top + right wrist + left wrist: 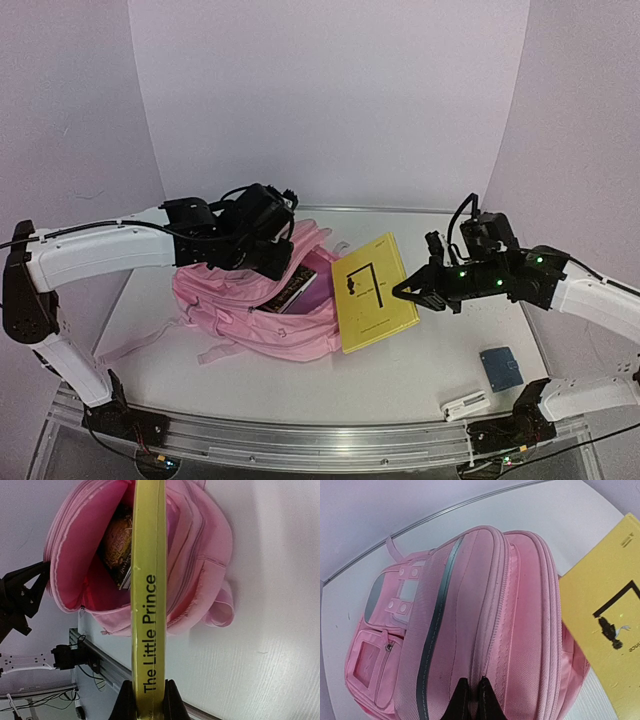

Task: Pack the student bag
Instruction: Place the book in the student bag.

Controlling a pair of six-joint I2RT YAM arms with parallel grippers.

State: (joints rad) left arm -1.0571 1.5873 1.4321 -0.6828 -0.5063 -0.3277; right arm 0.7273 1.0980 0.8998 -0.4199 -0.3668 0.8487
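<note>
Nearby: blue pad [500, 367] | dark book [117, 550] in student bag [240, 312], facing yellow book [375, 295]

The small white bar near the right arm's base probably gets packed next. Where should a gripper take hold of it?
Across its two long sides at mid-length, coming straight down from above: the white bar lies flat on the table and looks long and narrow. The right gripper is nearest, but holds the yellow book.
</note>
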